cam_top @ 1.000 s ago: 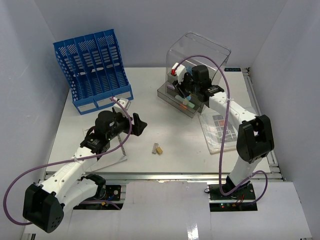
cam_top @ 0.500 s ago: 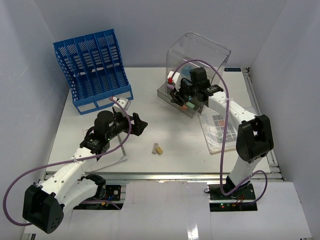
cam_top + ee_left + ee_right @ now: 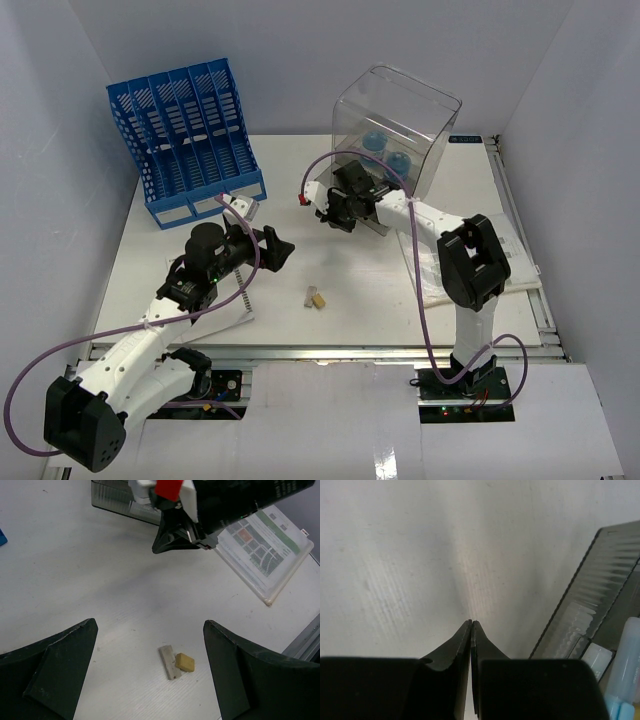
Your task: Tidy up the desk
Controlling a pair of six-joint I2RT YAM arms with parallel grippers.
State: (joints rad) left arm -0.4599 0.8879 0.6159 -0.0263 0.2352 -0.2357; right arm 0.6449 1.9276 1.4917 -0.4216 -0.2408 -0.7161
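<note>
The desk point(image 3: 330, 262) is a white tabletop with an aluminium rail along its front edge. My left gripper point(image 3: 278, 250) hovers open over its middle. In the left wrist view the left gripper point(image 3: 150, 630) frames a grey strip point(image 3: 168, 661) and a small yellow block point(image 3: 185, 662) that lie touching on the desk point(image 3: 75, 555). My right gripper point(image 3: 328, 217) is shut on nothing, low over the desk just left of the clear drawer box point(image 3: 400, 120). Its tips point(image 3: 471, 623) meet in the right wrist view above bare desk point(image 3: 395, 555).
A blue slotted file rack point(image 3: 185, 135) stands at the back left. The drawer's ribbed front point(image 3: 592, 615) lies right of the right gripper, with a light blue item point(image 3: 626, 665) in it. A laminated sheet point(image 3: 445, 270) lies at the right, and paper point(image 3: 238, 305) under my left arm.
My right gripper has come out of the drawer box, swung left over the desk and shut. The left arm has hardly moved and stays open.
</note>
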